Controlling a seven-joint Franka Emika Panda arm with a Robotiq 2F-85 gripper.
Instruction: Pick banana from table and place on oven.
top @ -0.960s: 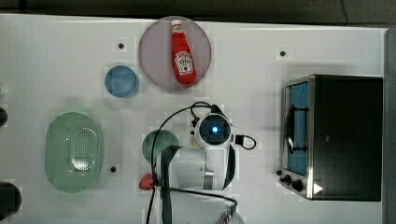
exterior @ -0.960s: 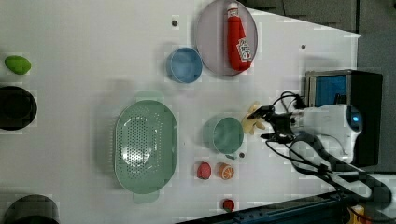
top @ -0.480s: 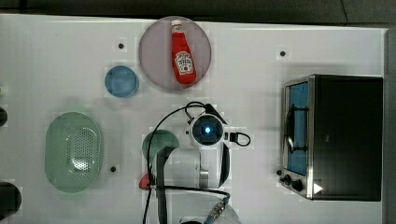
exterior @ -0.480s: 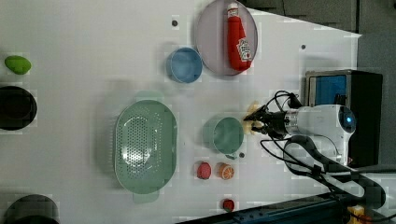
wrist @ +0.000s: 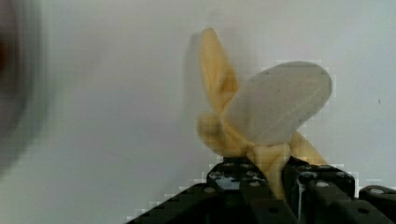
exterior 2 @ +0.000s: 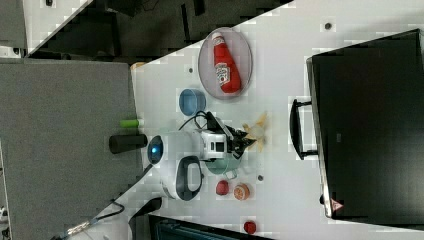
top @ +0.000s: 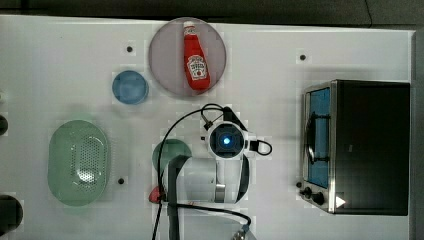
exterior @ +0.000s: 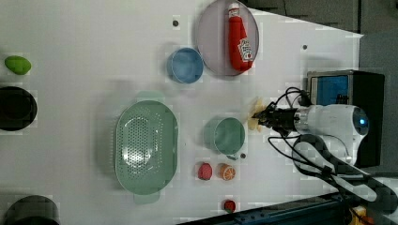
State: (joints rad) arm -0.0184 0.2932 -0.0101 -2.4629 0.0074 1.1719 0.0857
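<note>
Claw (wrist: 275, 179) pinches the banana (wrist: 261, 116)!
Pale-yellow peel splays open around whitish flesh, lying on the white counter (wrist: 116, 93), fingers nearly together.

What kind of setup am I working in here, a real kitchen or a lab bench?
Likely a lab bench staged as a kitchen: a white table with bolt holes, toy fruit like the banana, and a toaster oven.

We see a white table (top: 310, 35) carrying an oven (top: 372, 147) at the top view's right, a grey plate (top: 167, 60), a blue bowl (top: 130, 87), a green colander (top: 79, 162) and a green cup (exterior: 225, 136). A strawberry (exterior: 204, 171), an orange slice (exterior: 227, 172) and the peeled banana (exterior: 256, 112) also lie on it.
</note>
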